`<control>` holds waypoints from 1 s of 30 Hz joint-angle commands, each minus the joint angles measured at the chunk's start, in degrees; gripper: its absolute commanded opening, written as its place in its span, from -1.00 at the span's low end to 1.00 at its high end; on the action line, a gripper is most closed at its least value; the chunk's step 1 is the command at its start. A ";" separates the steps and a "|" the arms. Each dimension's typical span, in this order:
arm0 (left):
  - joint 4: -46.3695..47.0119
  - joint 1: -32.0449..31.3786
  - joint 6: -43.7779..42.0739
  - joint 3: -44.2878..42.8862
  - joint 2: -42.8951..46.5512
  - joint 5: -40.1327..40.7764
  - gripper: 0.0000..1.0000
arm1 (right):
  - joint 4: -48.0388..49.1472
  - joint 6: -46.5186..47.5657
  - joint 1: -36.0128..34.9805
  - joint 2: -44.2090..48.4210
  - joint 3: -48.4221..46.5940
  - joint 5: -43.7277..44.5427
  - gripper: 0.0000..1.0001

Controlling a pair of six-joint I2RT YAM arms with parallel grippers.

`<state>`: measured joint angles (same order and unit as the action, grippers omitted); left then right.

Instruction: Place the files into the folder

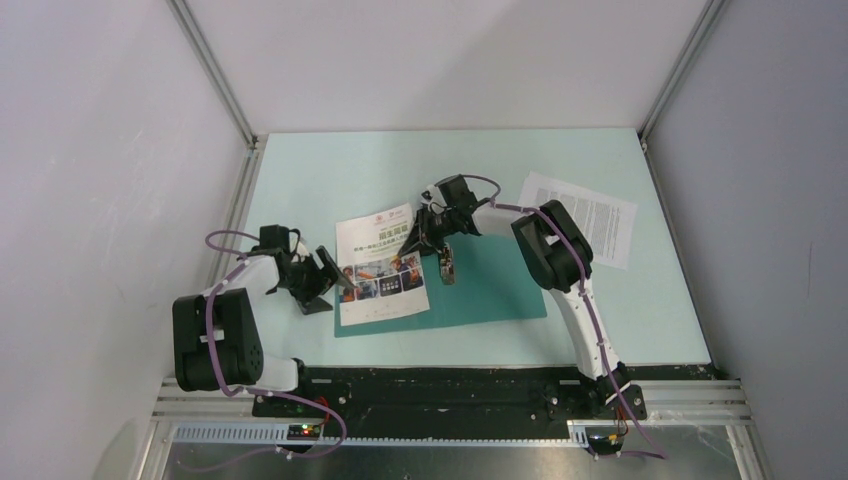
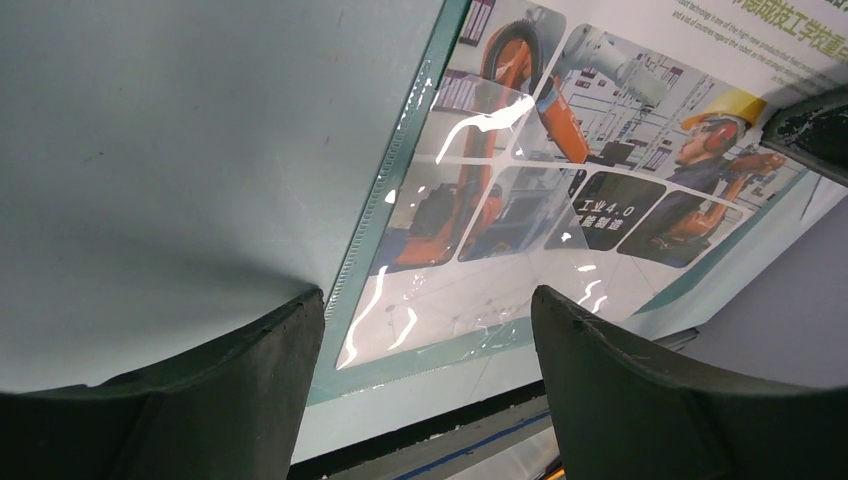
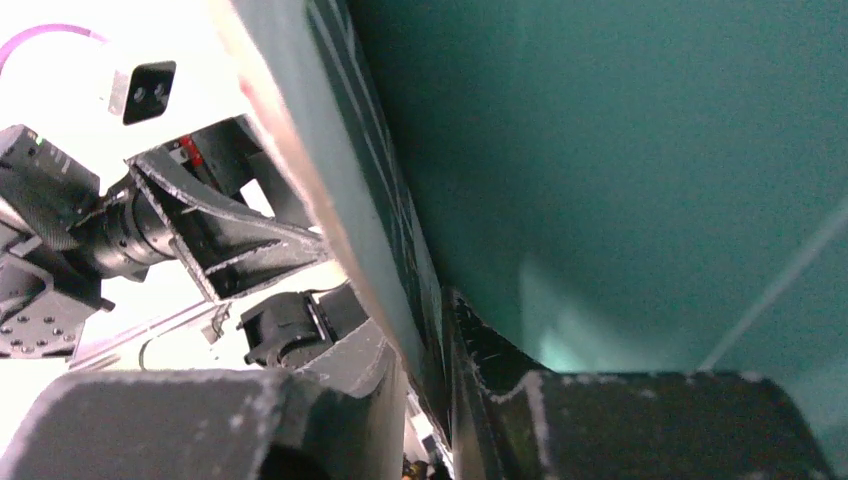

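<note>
While the left hand [image 2: 425,300] gapes wide by the brochure [image 1: 383,265], the right hand [image 3: 432,330] pinches the folder [image 1: 490,285]

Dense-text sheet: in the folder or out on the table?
Out. The text sheet lies flat on the table, to the right of the teal folder, not inside it.

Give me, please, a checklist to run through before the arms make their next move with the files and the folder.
1. Brochure page lying on the folder: ok.
2. Text sheet in the folder: not ok; it lies on the table, apart, to the folder's right.
3. Left claw open and empty: ok.
4. Right claw straddling a thin teal edge: ok.
5. Right claw's grip on that edge firm: cannot tell.
</note>
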<state>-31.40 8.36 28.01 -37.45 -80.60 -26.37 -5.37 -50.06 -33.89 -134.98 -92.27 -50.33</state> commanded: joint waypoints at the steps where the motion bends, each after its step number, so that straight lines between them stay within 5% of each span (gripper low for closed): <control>1: 0.94 -0.98 -2.03 3.39 -2.09 4.29 0.66 | 0.70 3.63 0.31 2.34 -3.05 -4.34 -0.68; 4: 1.15 -1.03 -1.89 3.56 -1.97 4.26 0.66 | -0.16 3.80 0.13 2.70 -2.88 -4.25 -1.00; 30: 4.54 -3.24 6.32 3.69 -7.34 1.81 0.68 | -9.86 6.35 -2.55 10.61 11.03 2.66 -1.00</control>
<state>-28.62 6.90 35.03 -37.32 -84.75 -33.19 -8.71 -46.28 -35.68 -126.74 -82.59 -47.57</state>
